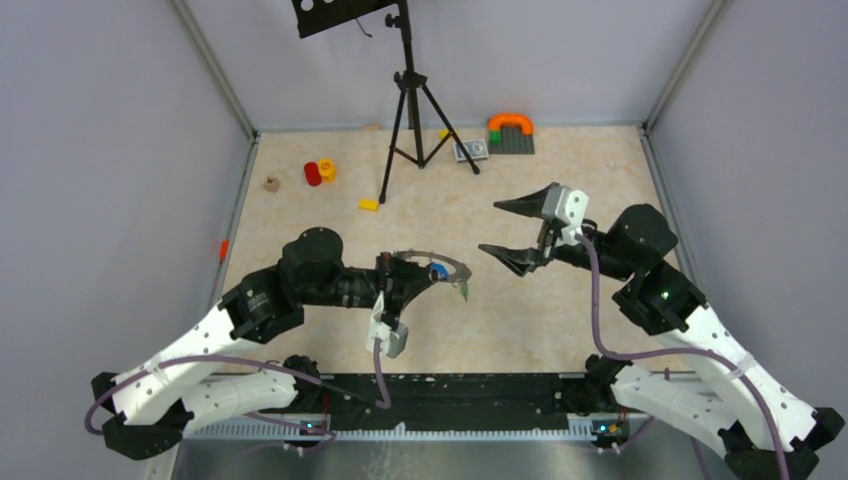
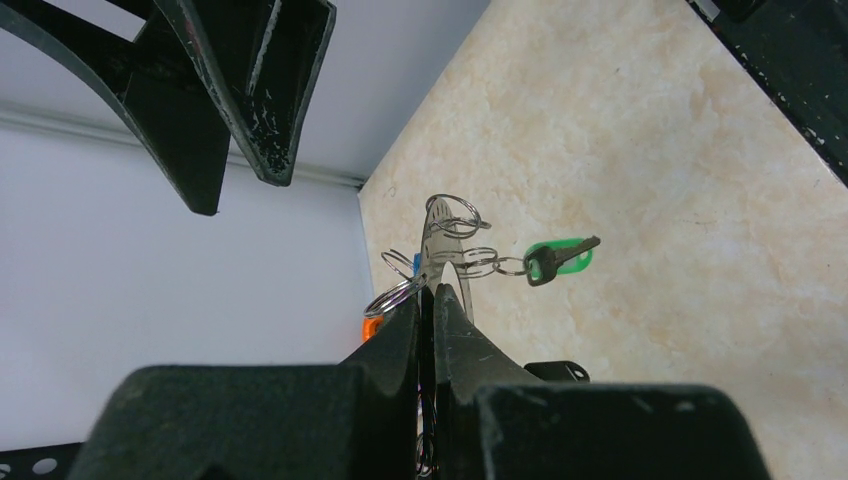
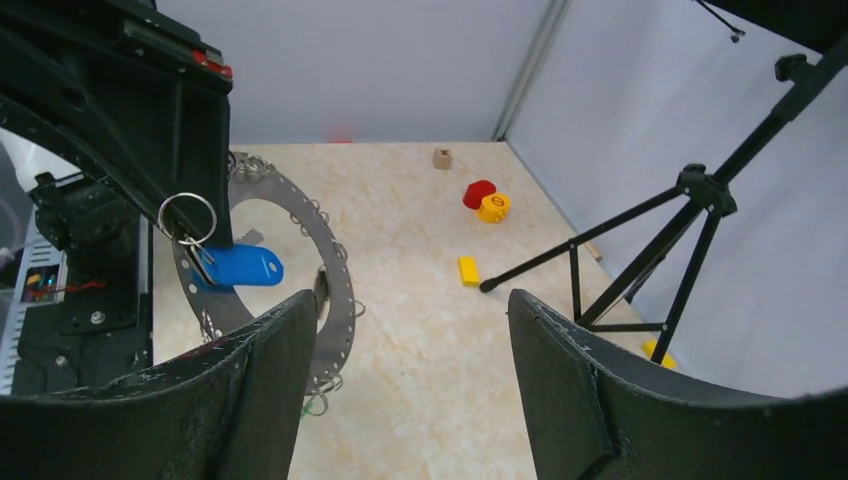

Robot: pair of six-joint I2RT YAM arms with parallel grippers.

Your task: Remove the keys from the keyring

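The keyring (image 1: 452,264), a flat grey ring pierced with small holes, hangs above the table in front of my left arm. My left gripper (image 1: 398,276) is shut on its near rim; the left wrist view shows the keyring (image 2: 437,235) edge-on between the closed jaws of that gripper (image 2: 434,292). Small wire rings hang from it, along with a green-tagged key (image 2: 558,258) and a blue-tagged key (image 3: 238,268). My right gripper (image 1: 490,227) stands open to the right of the ring, not touching it. In its own view the keyring (image 3: 343,290) lies left of the gripper (image 3: 412,297), whose fingers hold nothing.
A black tripod (image 1: 408,110) stands at the back centre. Red and yellow bricks (image 1: 320,172), a yellow brick (image 1: 369,205) and a small wooden cube (image 1: 271,184) lie back left. A grey plate with an orange arch (image 1: 510,132) sits back right. Walls enclose three sides.
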